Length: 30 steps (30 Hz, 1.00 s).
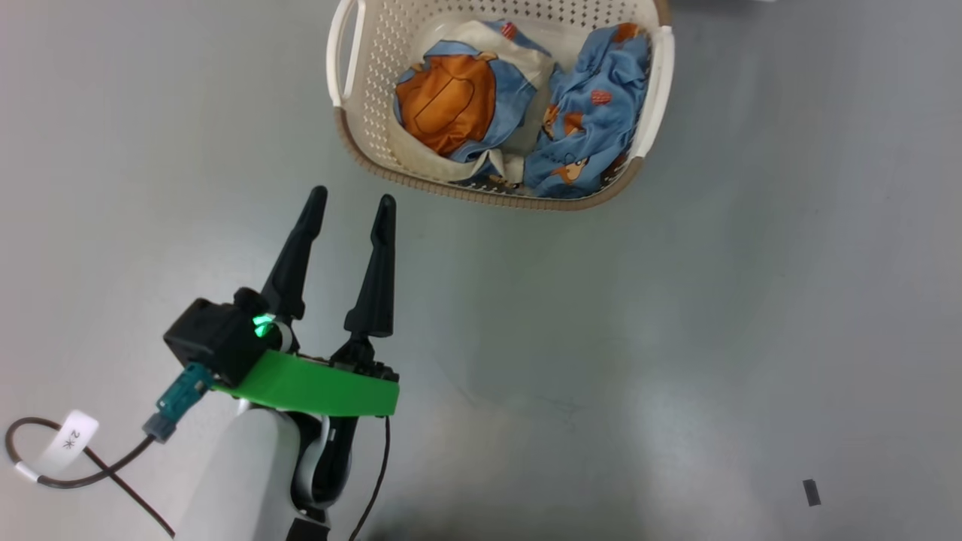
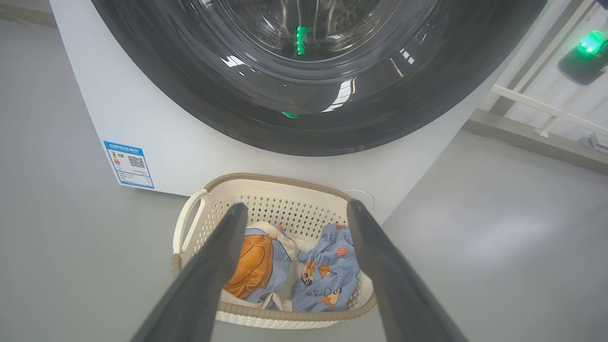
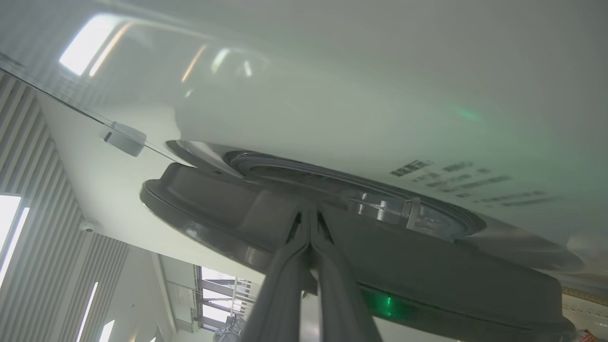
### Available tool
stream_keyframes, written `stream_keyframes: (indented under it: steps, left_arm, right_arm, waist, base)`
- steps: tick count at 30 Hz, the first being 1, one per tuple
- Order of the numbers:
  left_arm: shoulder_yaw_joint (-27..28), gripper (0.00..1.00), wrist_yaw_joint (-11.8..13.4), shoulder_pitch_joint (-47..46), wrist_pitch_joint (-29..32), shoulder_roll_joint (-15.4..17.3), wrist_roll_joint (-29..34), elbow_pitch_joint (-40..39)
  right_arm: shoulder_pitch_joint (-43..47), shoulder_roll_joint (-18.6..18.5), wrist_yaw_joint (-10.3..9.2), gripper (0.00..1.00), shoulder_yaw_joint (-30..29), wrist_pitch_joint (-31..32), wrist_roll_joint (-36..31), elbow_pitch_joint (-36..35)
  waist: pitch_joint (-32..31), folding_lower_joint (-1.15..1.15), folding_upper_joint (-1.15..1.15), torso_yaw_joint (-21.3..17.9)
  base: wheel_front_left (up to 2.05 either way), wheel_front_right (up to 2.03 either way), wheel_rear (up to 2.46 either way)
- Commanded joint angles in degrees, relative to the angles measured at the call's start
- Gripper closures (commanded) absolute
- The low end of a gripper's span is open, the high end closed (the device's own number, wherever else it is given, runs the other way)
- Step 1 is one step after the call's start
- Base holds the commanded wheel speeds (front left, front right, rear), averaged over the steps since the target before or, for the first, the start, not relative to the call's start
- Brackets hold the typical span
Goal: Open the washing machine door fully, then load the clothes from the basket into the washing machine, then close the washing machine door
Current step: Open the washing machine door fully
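Note:
The cream basket (image 1: 352, 139) stands on the floor with the clothes (image 1: 594, 113) inside, one blue printed and one with a big orange patch (image 1: 447, 105). My left gripper (image 1: 353, 195) hangs open just short of the basket's near rim, nothing between its fingers. In the left wrist view that gripper (image 2: 297, 205) points at the basket (image 2: 266, 183) and clothes (image 2: 327, 275), below the glossy black washing machine door (image 2: 304, 104) on the white washing machine (image 2: 190, 152). My right gripper (image 3: 311, 216) is shut, its tips against the door's (image 3: 427, 275) rim, which stands slightly off the machine's front (image 3: 380, 95).
Grey floor (image 1: 676, 338) surrounds the basket. A cable with a white tag (image 1: 75, 439) trails from my left wrist. A small dark mark (image 1: 811, 492) lies at lower right. A blue label (image 2: 129, 164) sits low on the machine; a white railing (image 2: 546, 107) runs beside it.

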Motion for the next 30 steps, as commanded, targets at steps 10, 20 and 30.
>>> stream_keyframes:
  steps: [10,20,30]
  left_arm:
    - [0.0,0.00,1.1,-0.7,-0.4,0.9,-1.9,-2.8]
    - [-0.4,0.00,1.5,-1.4,-0.4,0.9,-3.0,-2.8]
    - [0.9,0.00,1.5,-0.1,-0.4,0.9,-2.0,-2.8]
  right_arm:
    - [-5.7,1.3,0.32,1.00,1.3,1.1,-3.7,0.5]
    - [-6.1,2.0,0.32,1.00,2.6,2.5,-4.2,1.1]
    - [-1.8,3.5,0.32,1.00,4.0,4.2,-3.8,0.3]
  waist:
    - [2.8,0.00,0.00,2.1]
    - [2.8,0.00,0.00,2.7]
    - [-0.7,0.00,0.00,1.9]
  base:
    - [0.00,0.00,0.00]
    - [0.00,0.00,0.00]
    - [0.00,0.00,0.00]
